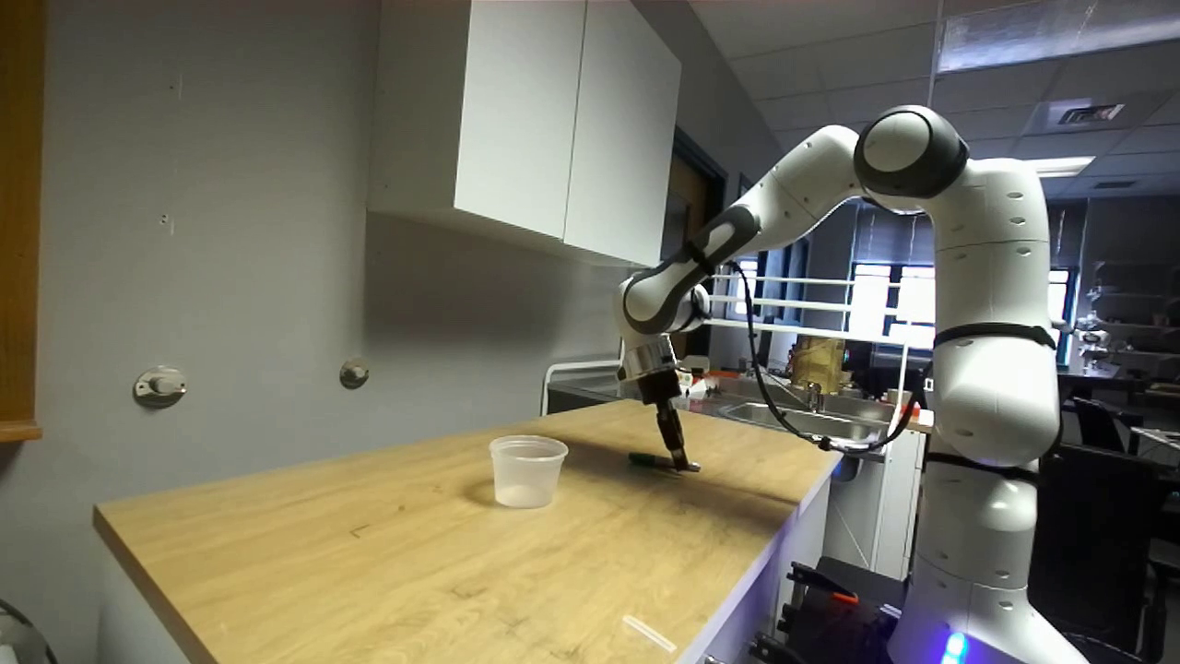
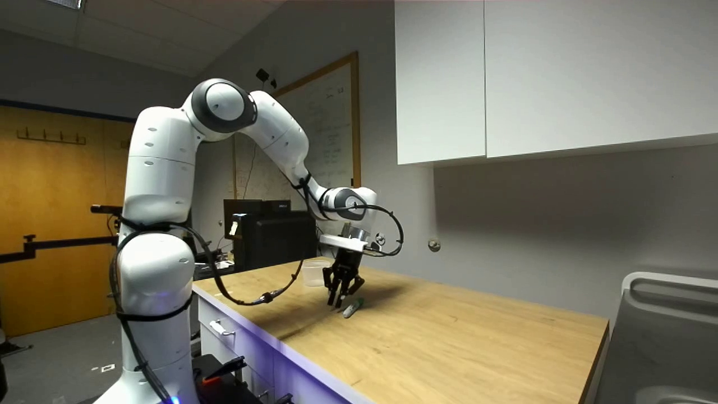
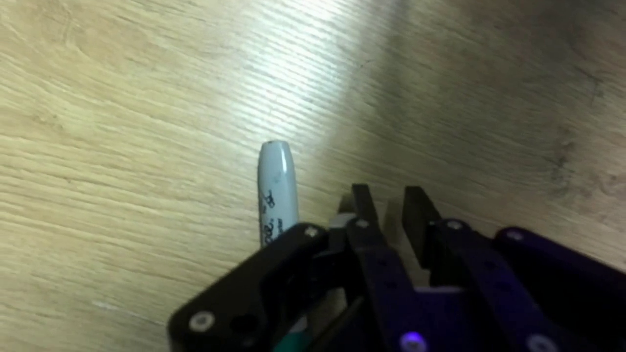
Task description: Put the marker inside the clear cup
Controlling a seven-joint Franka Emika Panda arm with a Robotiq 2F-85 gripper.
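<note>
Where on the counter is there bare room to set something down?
Bare counter lies between the marker and the end by the sink, and beyond the cup toward the opposite end, save a pale strip near the edge. Crowded: around the marker, fingers close beside it.

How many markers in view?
1: the marker lies on the countertop beside the gripper, not in its grip. No other shows, though a small one could be hidden behind the gripper.
</note>
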